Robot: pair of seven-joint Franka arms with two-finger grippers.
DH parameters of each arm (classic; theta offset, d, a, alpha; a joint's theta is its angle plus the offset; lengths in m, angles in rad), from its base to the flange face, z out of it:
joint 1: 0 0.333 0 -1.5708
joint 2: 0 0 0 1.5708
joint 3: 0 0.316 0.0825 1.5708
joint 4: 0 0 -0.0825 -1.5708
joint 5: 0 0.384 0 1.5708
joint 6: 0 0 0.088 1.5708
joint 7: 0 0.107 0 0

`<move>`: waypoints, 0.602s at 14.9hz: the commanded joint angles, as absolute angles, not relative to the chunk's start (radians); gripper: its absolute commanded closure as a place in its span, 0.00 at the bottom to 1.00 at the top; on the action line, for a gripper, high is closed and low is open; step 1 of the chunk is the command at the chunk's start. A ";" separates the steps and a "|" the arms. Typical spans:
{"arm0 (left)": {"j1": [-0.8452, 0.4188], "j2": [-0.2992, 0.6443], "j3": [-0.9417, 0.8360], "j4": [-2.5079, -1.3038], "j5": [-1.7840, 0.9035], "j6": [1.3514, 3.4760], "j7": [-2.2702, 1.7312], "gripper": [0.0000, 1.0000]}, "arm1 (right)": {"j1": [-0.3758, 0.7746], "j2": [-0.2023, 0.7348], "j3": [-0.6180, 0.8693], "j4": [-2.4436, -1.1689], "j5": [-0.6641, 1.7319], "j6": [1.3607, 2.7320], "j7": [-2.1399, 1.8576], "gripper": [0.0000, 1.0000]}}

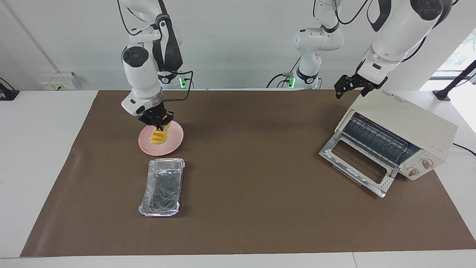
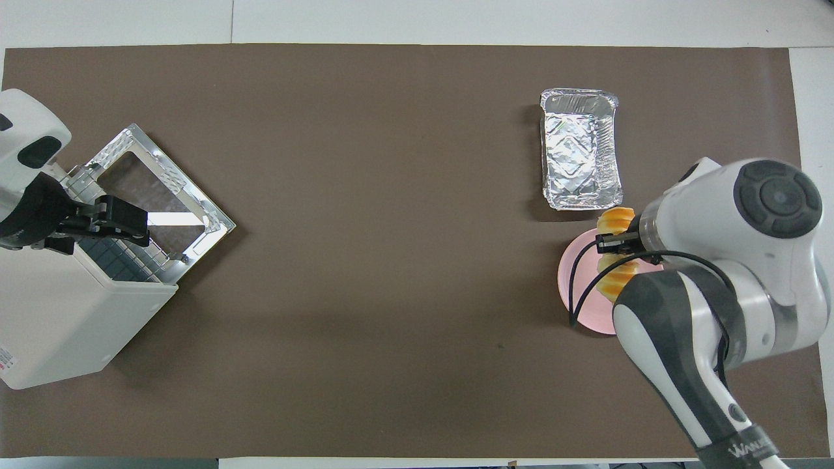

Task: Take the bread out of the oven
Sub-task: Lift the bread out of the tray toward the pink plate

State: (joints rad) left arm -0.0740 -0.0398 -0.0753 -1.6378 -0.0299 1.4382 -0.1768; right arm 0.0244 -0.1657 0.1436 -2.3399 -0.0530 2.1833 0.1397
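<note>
My right gripper [image 1: 158,125] is shut on the bread [image 1: 159,137], a ridged golden-yellow loaf. It holds the loaf tilted over the round pink plate [image 1: 175,144], and the loaf's low end is clear of the plate. In the overhead view the right gripper [image 2: 624,245] crosses the bread [image 2: 616,220] above the plate [image 2: 575,286]. The cream-white oven [image 1: 405,119] stands at the left arm's end of the table with its glass door [image 1: 357,167] dropped open and its wire rack bare. My left gripper [image 1: 351,91] is open and empty, up in the air over the oven's top edge.
A crinkled silver foil tray [image 1: 162,186] lies empty on the brown mat [image 1: 260,186], just farther from the robots than the plate. It also shows in the overhead view [image 2: 580,159]. The oven [image 2: 58,319] and its open door [image 2: 163,195] show at the overhead view's edge.
</note>
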 commanded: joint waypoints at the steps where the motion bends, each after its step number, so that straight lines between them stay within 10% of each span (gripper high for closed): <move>1: -0.064 -0.057 -0.084 -1.647 -0.015 1.428 -0.176 0.00 | 0.021 -0.248 0.144 -2.505 -0.023 2.314 0.141 1.00; 9: -0.064 -0.057 -0.084 -1.647 -0.015 1.428 -0.176 0.00 | 0.020 -0.183 0.144 -2.611 -0.018 2.554 0.133 1.00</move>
